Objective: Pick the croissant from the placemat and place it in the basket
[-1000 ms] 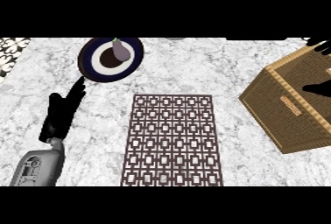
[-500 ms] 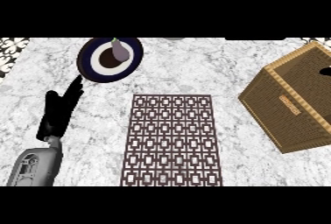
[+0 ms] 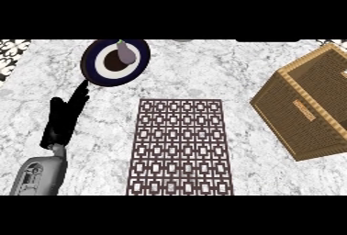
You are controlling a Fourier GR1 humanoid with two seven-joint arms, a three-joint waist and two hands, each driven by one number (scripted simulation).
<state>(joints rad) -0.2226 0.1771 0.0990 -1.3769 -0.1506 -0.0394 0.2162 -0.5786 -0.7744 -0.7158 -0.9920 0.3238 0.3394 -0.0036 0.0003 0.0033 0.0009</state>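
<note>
Landmark for this entry: the placemat [image 3: 181, 147], a dark lattice-patterned rectangle lying flat on the white marble counter [image 3: 203, 69], running from mid-view down to the lower edge.

My left hand [image 3: 64, 117] lies on the counter to the left of the placemat, apart from its edge. Fingers straight and together, holding nothing, pointing up and slightly right toward the plate. The grey forearm [image 3: 37, 176] comes in from the lower left corner, left of the placemat's near end.

My right hand does not show in the head view.

Plate [image 3: 115, 62]: dark blue rim, white ring, dark centre, sitting beyond the placemat's far left corner. My fingertips [image 3: 84, 86] reach just to its near rim; I cannot tell whether they touch it. A small greyish object [image 3: 125, 53] with a green tip rests on the plate's far side; too small to identify.

Basket [image 3: 308, 108]: woven, tan, box-shaped, to the right of the placemat, turned at an angle to it, a gap of counter between them. Its right part is cut off by the view's edge.

Croissant: not visible on the placemat; the lattice surface shows nothing resting on it. I cannot see into the basket from here.
</note>
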